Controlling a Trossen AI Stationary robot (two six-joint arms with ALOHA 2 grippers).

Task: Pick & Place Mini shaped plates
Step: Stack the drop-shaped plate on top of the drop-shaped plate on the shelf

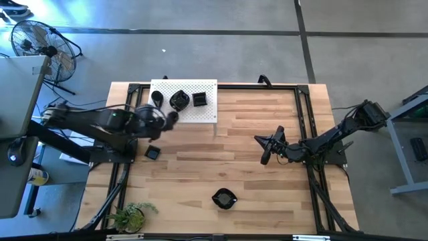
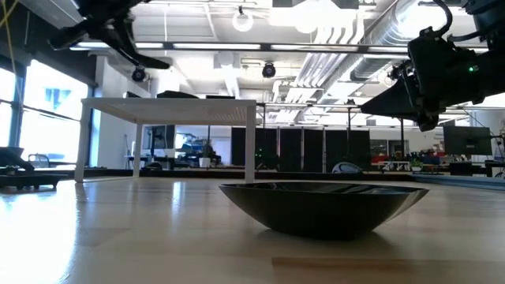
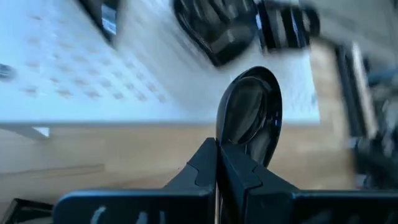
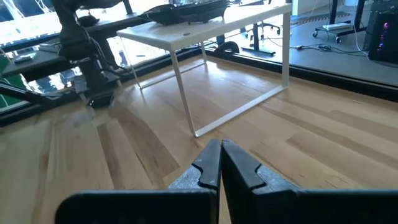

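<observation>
Your left gripper is clenched on a glossy oval plate, held by its rim just off the near edge of the white perforated board. Three more plates sit on that board, a square plate lies left on the table, and a wavy plate sits near centre. Your right gripper hovers pinched shut and empty at right.

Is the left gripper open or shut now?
Shut: the left gripper has its fingers pressed together on the rim of a teardrop plate, near the white board.
</observation>
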